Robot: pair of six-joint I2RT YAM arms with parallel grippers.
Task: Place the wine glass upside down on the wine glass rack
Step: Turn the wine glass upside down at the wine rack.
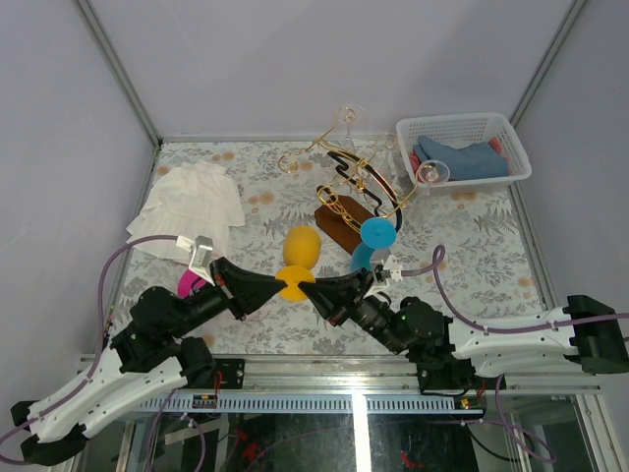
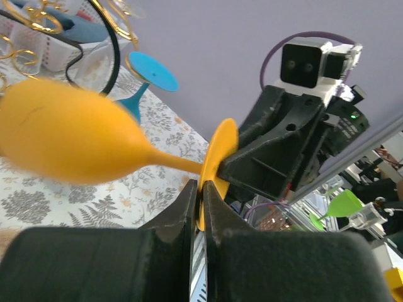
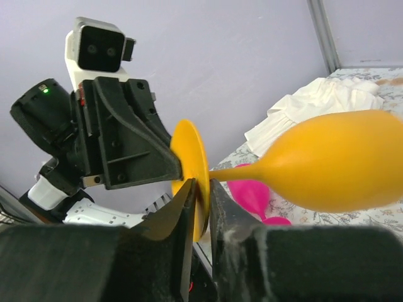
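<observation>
— So where was the wine glass (image 1: pixel 301 254)?
— Held on its side over the worktop (image 1: pixel 472 265). It was orange-yellow, with its bowl pointing toward the wine glass rack (image 1: pixel 354 187) but short of it, near a blue glass (image 1: pixel 376 236).
— And what had hold of it?
— Both arms. The left gripper (image 2: pixel 200 195) was pinched tight on the rim of its foot, jaws almost together. The right gripper (image 3: pixel 201 189) clamped the same foot disc from the opposite side, fingers barely apart.
</observation>
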